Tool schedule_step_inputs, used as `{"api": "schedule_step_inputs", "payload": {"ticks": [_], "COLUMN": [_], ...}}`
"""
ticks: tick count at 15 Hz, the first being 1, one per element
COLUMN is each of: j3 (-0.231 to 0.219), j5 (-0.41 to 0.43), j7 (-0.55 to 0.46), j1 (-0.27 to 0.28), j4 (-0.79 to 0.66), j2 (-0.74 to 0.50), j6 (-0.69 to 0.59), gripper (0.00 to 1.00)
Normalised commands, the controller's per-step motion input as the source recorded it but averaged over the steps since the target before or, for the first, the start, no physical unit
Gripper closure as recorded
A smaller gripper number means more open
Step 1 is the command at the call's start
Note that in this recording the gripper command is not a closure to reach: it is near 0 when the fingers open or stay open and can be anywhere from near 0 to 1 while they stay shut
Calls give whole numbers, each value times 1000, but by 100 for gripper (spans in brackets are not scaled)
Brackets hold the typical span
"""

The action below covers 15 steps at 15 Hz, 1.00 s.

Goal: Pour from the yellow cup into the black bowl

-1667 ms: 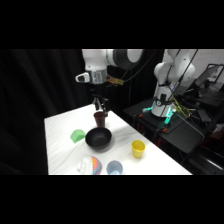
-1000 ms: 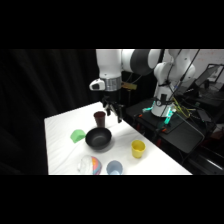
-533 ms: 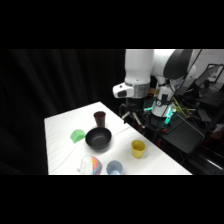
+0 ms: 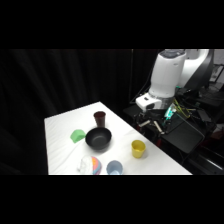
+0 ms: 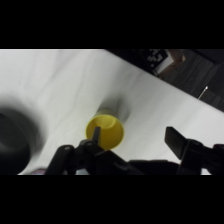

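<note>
I am seeing the pincer [image 4: 151, 124] hanging above the bench near its right edge, holding nothing; its fingers [image 5: 176, 138] are standing wide apart in the wrist view, though their tips are blurring against the dark clutter in the side view. The yellow cup [image 4: 138, 148] is sitting upright near the bench's right edge, well apart from the black bowl [image 4: 98, 138] at the middle. In the wrist view the cup is showing just above the linkage and only a dark smear of the bowl is showing at the left edge. A dark red cup [image 4: 100, 119] is standing just behind the bowl, a green object [image 4: 77, 135] is lying to its left, and a striped bowl [image 4: 90, 165] and a pale blue cup [image 4: 114, 168] are being cut off at the bottom.
</note>
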Motion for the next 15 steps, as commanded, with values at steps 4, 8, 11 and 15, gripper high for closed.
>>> {"api": "schedule_step_inputs", "payload": {"ticks": [4,8,11,15], "j3": [33,3,-14,-53], "j5": [170,-1,-85,-296], "j7": [-428,-493,-348,-164], "j1": [128,55,-30,-160], "j4": [-237,-16,85,268], "j2": [-88,122,249,394], "j6": [399,354,299,235], "gripper": [0,0,0,0]}}
